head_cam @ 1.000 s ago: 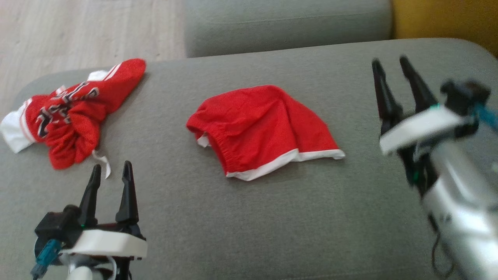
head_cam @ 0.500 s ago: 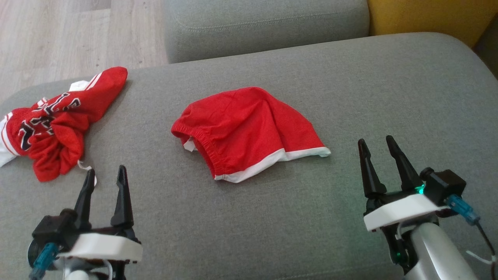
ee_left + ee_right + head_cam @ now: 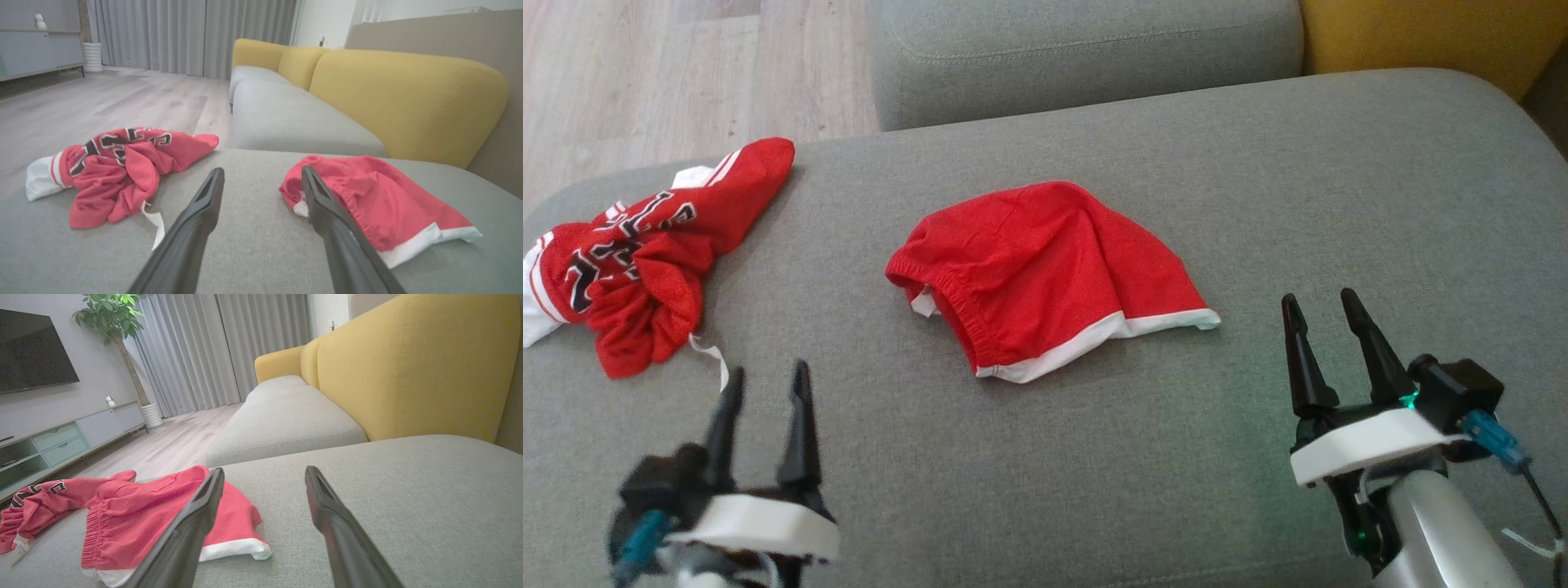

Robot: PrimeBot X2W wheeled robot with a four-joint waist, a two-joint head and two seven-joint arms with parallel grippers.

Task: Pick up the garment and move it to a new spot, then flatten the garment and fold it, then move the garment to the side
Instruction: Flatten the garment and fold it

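Shorts (image 3: pixel 1045 273) sit in no grip: my left fingers (image 3: pixel 799 433) and right fingers (image 3: pixel 1303 359), spread and empty, rest low either side of them, the right pair just dropped from higher up. They lie bunched on the sofa cushion (image 3: pixel 1339 180), with the jersey (image 3: pixel 645 261) well to their left, so I judge flattening comes next.

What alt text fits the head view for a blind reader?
A pair of red shorts with a white hem lies rumpled on a grey sofa seat, a bunched red jersey at its left end. The left gripper and right gripper hover open at the bottom corners, empty.
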